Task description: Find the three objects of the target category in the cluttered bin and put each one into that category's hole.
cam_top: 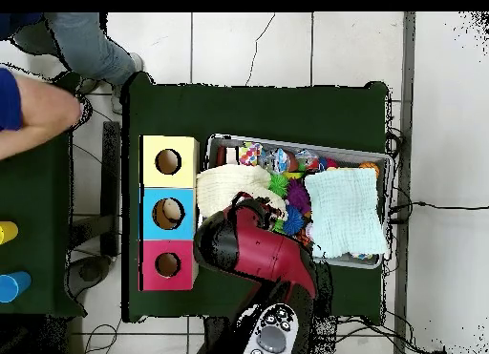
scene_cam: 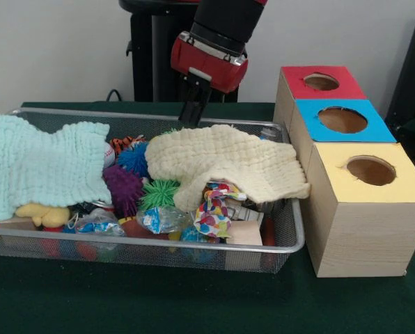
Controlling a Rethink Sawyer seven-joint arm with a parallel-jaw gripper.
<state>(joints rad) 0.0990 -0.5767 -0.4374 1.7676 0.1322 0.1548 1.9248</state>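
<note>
While the front view shows the gripper (scene_cam: 191, 115) reaching down behind the far rim of the cluttered bin (scene_cam: 291, 240), its tip is visible just above a cream cloth (scene_cam: 228, 160), with the jaws closed. A pale green cloth (scene_cam: 44, 167) covers the bin's other end. Under that cloth's near edge a yellow plush (scene_cam: 44, 214) pokes out, and an orange, black-striped plush (scene_cam: 124, 143) shows at the far side beside a blue spiky ball (scene_cam: 133, 158). A brown-orange one is not visible. Both toys look light and soft; they would likely squash under the fingers, so a pinch across the thickest part of the body seems safest. The red-topped hole (scene_cam: 321, 82) is the farthest of three boxes, beyond the blue-topped hole (scene_cam: 342, 120) and yellow-topped hole (scene_cam: 370, 170).

From overhead, the arm (cam_top: 258, 250) covers the bin's far rim, hiding the gripper. A person's arm (cam_top: 38, 107) shows at the edge. No writing or brand is legible in either view.
</note>
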